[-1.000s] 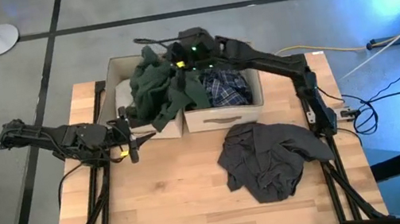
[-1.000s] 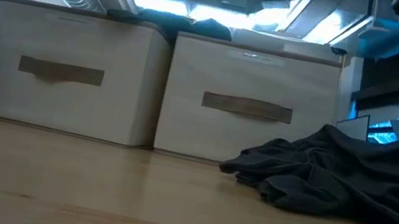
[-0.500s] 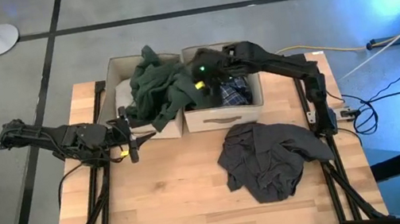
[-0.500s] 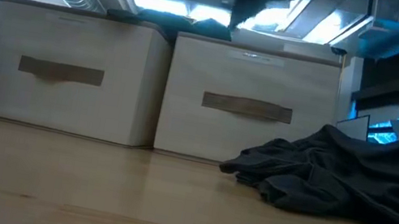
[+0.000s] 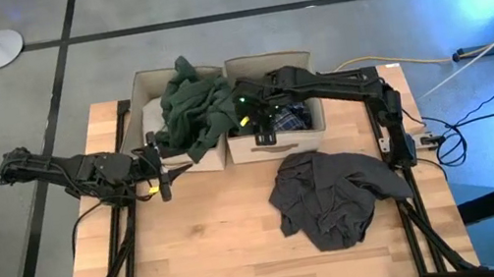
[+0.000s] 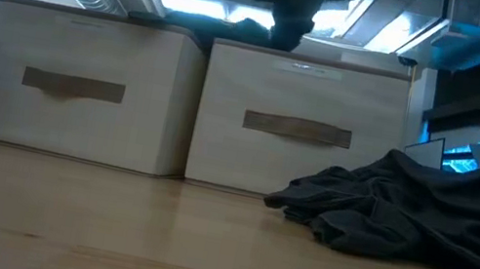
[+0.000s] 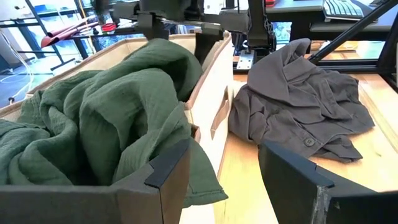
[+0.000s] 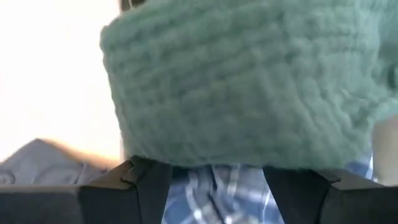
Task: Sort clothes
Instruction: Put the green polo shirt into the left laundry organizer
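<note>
Right claw (image 5: 264, 134) over box rim (image 5: 272, 137)

right gripper (image 5: 263, 128) drawn back from far edge of boxes toward near wall of right box (image 5: 278, 144), dark green garment (image 5: 190, 108) released, now bunched over left box (image 5: 146, 80)

- The plaid shirt (image 5: 285, 113) in the right box (image 5: 310, 129) is mostly covered by the right arm; only a patch shows.
- The white garment (image 5: 153, 116) is largely buried under the green garment (image 5: 190, 108).
- In the low view, the grey garment (image 6: 424, 216) is cut off at the right edge.
</note>
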Robot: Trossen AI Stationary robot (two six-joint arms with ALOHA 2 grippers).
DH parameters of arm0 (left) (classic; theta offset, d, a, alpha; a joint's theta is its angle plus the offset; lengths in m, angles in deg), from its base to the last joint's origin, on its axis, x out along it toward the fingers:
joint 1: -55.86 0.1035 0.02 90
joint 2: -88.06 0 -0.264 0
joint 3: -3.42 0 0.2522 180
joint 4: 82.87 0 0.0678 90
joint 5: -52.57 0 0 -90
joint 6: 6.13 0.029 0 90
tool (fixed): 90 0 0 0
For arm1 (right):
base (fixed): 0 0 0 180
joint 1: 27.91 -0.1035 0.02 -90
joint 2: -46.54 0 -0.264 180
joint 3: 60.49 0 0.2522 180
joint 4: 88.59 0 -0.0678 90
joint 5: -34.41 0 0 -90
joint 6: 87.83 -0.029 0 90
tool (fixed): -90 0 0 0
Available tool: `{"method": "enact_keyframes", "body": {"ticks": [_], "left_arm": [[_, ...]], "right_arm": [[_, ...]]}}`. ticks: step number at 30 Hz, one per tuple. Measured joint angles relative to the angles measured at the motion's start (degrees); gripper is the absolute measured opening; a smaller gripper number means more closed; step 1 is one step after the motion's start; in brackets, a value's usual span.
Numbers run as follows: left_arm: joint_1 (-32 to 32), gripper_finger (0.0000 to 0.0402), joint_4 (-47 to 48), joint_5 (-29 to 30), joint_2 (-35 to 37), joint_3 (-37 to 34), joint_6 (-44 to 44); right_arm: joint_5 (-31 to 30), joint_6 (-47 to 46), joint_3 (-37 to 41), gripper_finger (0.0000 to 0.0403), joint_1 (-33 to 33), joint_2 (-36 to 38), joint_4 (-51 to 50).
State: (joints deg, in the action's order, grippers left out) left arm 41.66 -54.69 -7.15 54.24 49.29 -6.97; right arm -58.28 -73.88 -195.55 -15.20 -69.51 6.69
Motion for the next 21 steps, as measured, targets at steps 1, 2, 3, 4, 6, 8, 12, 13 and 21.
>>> {"method": "enact_keyframes", "body": {"ticks": [1, 2, 3, 4, 6, 8, 12, 13, 21], "left_arm": [[0.0, 0.0180, 0.0, 0.0, 0.0, 0.0, 0.0], [0.0, 0.0180, 0.0, 0.0, 0.0, 0.0, 0.0], [0.0, 0.0180, 0.0, 0.0, 0.0, 0.0, 0.0], [0.0, 0.0180, 0.0, 0.0, 0.0, 0.0, 0.0], [0.0, 0.0180, 0.0, 0.0, 0.0, 0.0, 0.1], [0.0, 0.0180, 0.0, 0.0, 0.0, 0.0, 0.1], [0.0, 0.0180, -0.2, 0.0, 0.0, 0.0, 0.9], [0.0, 0.0180, -0.3, 0.0, 0.0, 0.0, 0.9], [0.0, 0.0180, 0.0, 0.0, 0.0, 0.0, 0.2]], "right_arm": [[1.4, 0.6, 0.0, 0.0237, 0.0, 0.0, 1.5], [2.7, 1.2, 0.0, 0.0237, 0.0, 0.0, 2.8], [3.6, 1.4, 0.0, 0.0237, 0.1, 0.0, 3.7], [4.6, 1.5, -0.3, 0.0237, 0.1, 0.0, 4.0], [6.0, 1.5, -1.3, 0.0237, 0.1, 0.0, 4.8], [7.4, 1.5, -2.3, 0.0237, 0.0, 0.1, 6.1], [10.1, 1.4, -2.8, 0.0237, 0.0, 0.1, 13.6], [9.9, 1.2, -2.8, 0.0237, 0.0, 0.0, 15.7], [10.6, 1.1, -2.8, 0.0237, 0.0, -2.9, 21.6]]}}
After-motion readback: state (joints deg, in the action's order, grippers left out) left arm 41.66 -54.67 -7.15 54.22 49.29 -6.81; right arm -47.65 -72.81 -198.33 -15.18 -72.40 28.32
